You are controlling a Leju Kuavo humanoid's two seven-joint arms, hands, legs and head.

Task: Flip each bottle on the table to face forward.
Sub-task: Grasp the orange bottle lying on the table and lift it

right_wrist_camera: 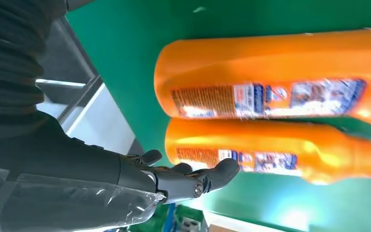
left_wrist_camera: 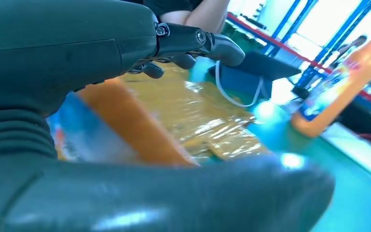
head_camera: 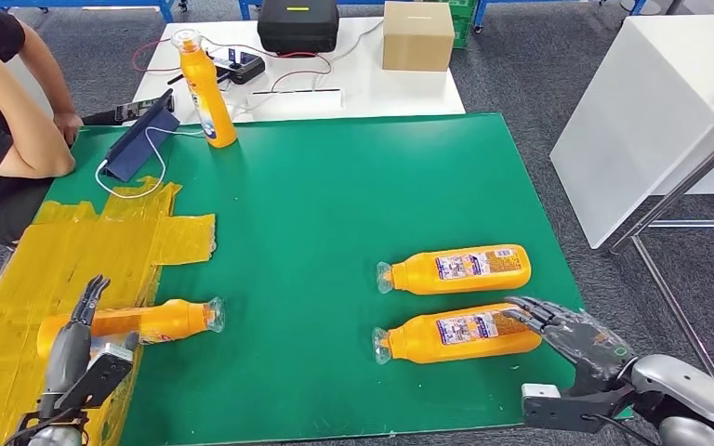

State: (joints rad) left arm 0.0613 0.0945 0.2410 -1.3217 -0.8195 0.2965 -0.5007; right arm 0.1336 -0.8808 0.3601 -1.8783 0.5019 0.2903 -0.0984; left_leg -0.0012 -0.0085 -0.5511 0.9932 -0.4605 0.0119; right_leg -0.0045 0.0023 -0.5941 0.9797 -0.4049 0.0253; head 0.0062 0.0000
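Note:
Several orange bottles are on the green table (head_camera: 335,214). One stands upright (head_camera: 206,93) at the back left, seen blurred (left_wrist_camera: 338,92) in the left wrist view. Two lie side by side at the right, label up, caps pointing left: the farther (head_camera: 456,269) (right_wrist_camera: 280,67) and the nearer (head_camera: 460,334) (right_wrist_camera: 280,150). A fourth lies at the left (head_camera: 149,322) (left_wrist_camera: 125,125) on yellow tape. My left hand (head_camera: 74,344) (left_wrist_camera: 101,48) is above its base end, fingers straight, without closing. My right hand (head_camera: 567,334) (right_wrist_camera: 125,174) is open, fingertips at the nearer bottle's base.
A person's arms (head_camera: 19,121) rest at the table's back left corner, beside a dark blue tablet case (head_camera: 144,139) with a white cable. Yellow tape (head_camera: 74,251) covers the left side. Behind stands a white table with a cardboard box (head_camera: 416,35) and black case (head_camera: 297,23).

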